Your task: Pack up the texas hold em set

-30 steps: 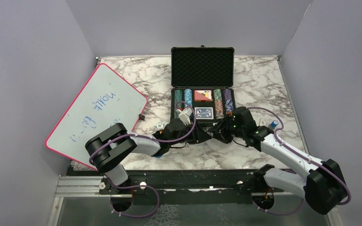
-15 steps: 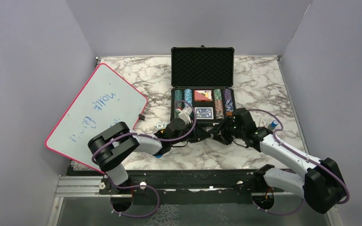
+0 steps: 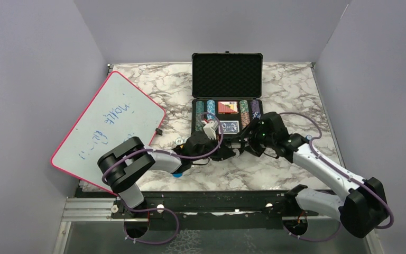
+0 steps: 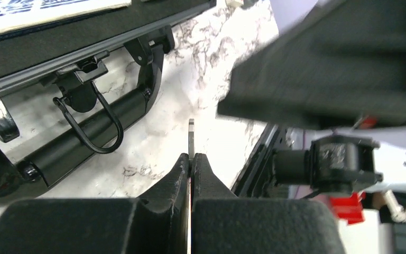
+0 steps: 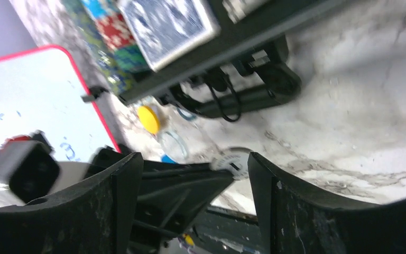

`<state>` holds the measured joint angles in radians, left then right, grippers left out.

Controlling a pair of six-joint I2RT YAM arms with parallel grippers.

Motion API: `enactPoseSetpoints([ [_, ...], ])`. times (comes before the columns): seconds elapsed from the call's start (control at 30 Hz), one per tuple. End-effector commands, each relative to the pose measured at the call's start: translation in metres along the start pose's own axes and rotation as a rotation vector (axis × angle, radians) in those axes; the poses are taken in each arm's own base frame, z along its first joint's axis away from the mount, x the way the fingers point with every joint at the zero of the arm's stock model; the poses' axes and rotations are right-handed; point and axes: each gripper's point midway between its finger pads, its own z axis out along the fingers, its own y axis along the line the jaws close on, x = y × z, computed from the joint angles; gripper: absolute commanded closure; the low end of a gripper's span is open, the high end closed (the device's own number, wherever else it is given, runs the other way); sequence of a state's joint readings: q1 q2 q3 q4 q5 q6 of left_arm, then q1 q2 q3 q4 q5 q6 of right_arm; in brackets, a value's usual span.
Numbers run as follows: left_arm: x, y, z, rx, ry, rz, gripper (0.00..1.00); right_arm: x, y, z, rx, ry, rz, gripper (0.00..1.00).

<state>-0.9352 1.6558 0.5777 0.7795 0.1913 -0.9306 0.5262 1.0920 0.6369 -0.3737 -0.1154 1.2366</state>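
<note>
On the grey-veined marble table (image 3: pixel 296 90), the red-edged whiteboard (image 3: pixel 105 127) lies left; the black hard briefcase (image 3: pixel 226 74) stands open at far centre, multicoloured poker chips (image 3: pixel 210 107) racked inside. My right gripper (image 5: pixel 190 159) gapes wide just near its black handle (image 4: pixel 92 140) — my left gripper (image 4: pixel 191 159) pinches a small white round button (image 5: pixel 232 160)

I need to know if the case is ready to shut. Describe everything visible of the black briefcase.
The black briefcase stands open at the back middle of the marble table, lid upright and lined with dark egg-crate foam. Its flat base holds rows of multicoloured chips at both sides, with a red deck and a blue deck between them. A black bar handle and clasps sit on its near edge. No jaws grip it.
</note>
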Motion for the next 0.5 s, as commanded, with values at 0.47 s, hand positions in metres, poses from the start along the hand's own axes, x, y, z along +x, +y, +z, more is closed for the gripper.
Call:
enactPoseSetpoints([
  [0.47, -0.035, -0.032, 0.030, 0.200, 0.383, 0.901, 1.00, -0.120, -0.046, -0.050, 0.142, -0.268, 0.069, 0.23],
])
